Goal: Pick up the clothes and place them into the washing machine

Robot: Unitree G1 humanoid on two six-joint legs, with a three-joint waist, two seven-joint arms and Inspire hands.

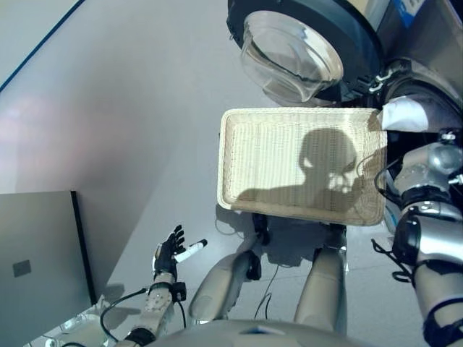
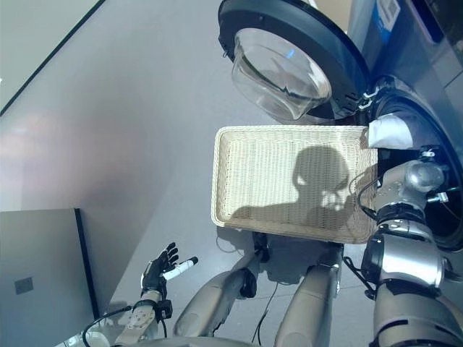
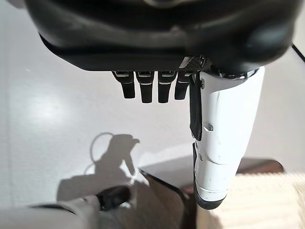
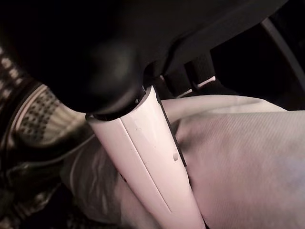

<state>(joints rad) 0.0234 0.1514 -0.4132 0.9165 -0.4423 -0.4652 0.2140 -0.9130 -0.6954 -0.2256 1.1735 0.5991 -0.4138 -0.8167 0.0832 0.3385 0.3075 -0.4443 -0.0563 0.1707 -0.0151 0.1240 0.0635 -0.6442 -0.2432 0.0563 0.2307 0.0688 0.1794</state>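
Note:
The washing machine [image 1: 423, 90] stands at the upper right, its round glass door [image 2: 282, 61] swung open. A white cloth [image 1: 405, 114] lies in the mouth of the drum, hanging slightly over the rim. My right arm reaches in there. In the right wrist view my right hand [image 4: 147, 152] grips the white cloth [image 4: 238, 157] between thumb and fingers. The drum's metal wall with its holes shows beside it. My left hand [image 1: 170, 253] hangs open and empty low on the left, over the floor.
An empty wicker basket [image 1: 228, 159] sits in front of me, just below the machine door. A grey cabinet [image 1: 36, 267] stands at the lower left. Grey floor spreads to the left of the basket.

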